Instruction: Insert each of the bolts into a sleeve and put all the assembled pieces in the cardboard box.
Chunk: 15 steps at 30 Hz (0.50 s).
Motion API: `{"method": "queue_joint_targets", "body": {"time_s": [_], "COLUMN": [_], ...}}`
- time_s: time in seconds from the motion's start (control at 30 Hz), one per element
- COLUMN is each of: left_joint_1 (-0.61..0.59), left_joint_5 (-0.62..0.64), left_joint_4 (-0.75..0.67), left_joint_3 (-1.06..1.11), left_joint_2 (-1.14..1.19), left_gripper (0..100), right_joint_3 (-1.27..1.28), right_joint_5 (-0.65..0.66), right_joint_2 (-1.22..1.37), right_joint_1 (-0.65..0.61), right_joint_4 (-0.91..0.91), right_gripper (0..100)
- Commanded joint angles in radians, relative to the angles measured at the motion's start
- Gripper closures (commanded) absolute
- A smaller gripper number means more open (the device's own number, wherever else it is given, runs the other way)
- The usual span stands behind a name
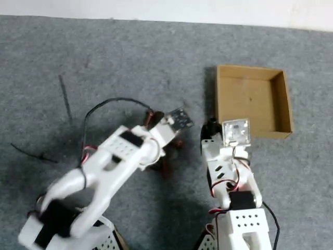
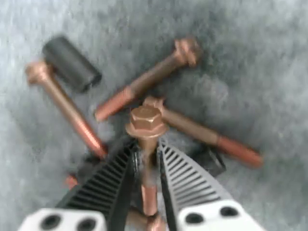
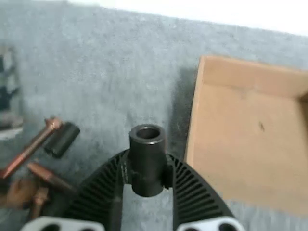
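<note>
Your left gripper [image 2: 147, 144] was closed narrow on a copper flange bolt [image 2: 146, 122]. Its fingers [image 2: 120, 173] pinched the shank, and the hex head stood clear of their tips. Just beyond it lay three loose bolts [image 2: 149, 82], fanned out and crossing near the held one. A loose sleeve [image 2: 72, 65] lay against the head end of the outermost bolt.

Your right gripper [image 3: 147, 168] clamped a black sleeve [image 3: 147, 144] upright with its bore open to the camera. Its fingers [image 3: 192, 192] were spread only as wide as the sleeve.

Seen from the high view, the cardboard box [image 1: 218, 99] sat at 2 o'clock on the desk [image 1: 130, 62], its floor bare. The right arm's wrist was just beside the near left corner of the box, close to that wall. The bolt pile was near the desk's centre, under the left arm's wrist, and a narrow strip of desk lay between the two wrists. Open grey desk ran from 9 to 12 o'clock, where a thin black strand [image 1: 31, 153] lay at 9 o'clock.
</note>
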Motion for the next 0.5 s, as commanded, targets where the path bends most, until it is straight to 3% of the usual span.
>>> {"method": "queue_joint_targets", "body": {"time_s": [0.0,0.17,0.3,0.47], "left_joint_1": [-0.018,-0.018,-0.019,-0.097], "left_joint_5": [-0.003,-0.002,0.012,0.18], "left_joint_4": [-0.098,-0.181,-0.181,-0.186], "left_joint_3": [0.145,0.34,0.437,0.519], "left_joint_2": [-0.249,-0.595,-0.834,-1.09], "left_gripper": [99,99,99,99], "right_joint_3": [0.027,0.122,0.185,0.234], "right_joint_5": [-0.003,-0.003,-0.003,-0.002], "right_joint_2": [-0.022,-0.022,-0.022,-0.021], "right_joint_1": [0.007,0.005,-0.079,-0.217], "right_joint_4": [-0.143,-0.349,-0.455,-0.501], "right_gripper": [99.4,99.4,99.4,99.4]}}
